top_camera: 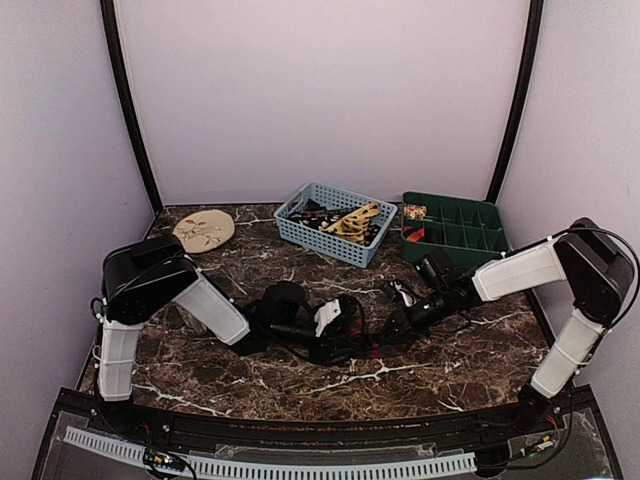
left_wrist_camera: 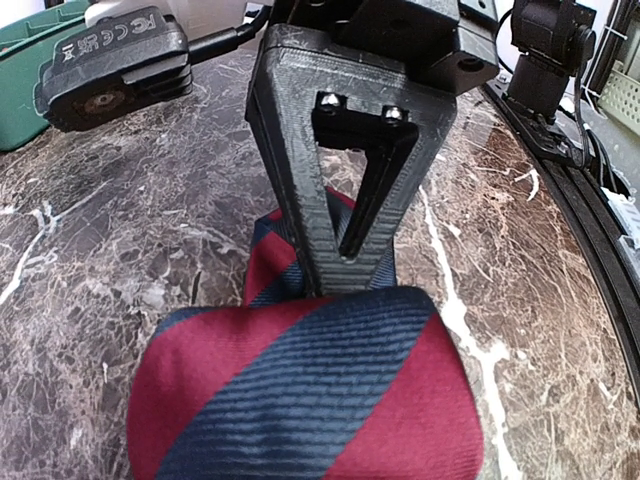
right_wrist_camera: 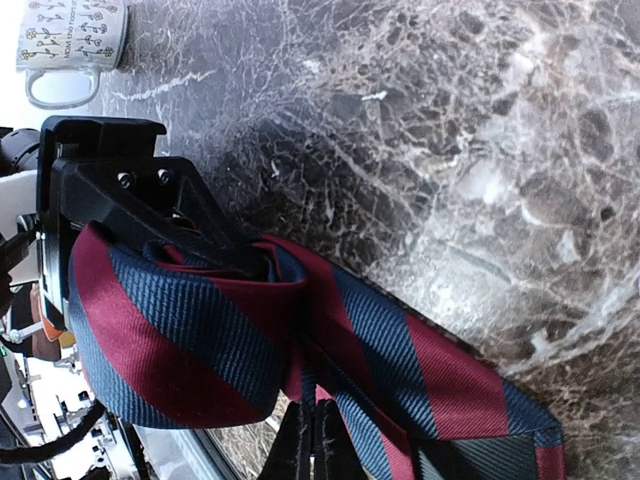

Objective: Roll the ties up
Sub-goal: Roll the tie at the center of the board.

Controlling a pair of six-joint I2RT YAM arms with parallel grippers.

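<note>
A tie with dark blue and red diagonal stripes (top_camera: pixel 364 342) lies between my two grippers at the table's middle. One end is wound into a roll (left_wrist_camera: pixel 300 390) round my left gripper (top_camera: pixel 346 328). Its fingers (right_wrist_camera: pixel 150 200) run into the tight core of the roll (right_wrist_camera: pixel 170 340), and the tips are hidden. My right gripper (right_wrist_camera: pixel 320 440) is shut on the tie's thin edge just beside the roll. Its black fingers (left_wrist_camera: pixel 345 190) point down at the roll in the left wrist view. The tie's free length (right_wrist_camera: pixel 450 370) trails flat over the marble.
A blue basket (top_camera: pixel 300 235) holding several more ties stands at the back middle. A green divided tray (top_camera: pixel 470 235) is at the back right, a round tan patterned disc (top_camera: pixel 204 230) at the back left. A white patterned cup (right_wrist_camera: pixel 70 40) shows in the right wrist view.
</note>
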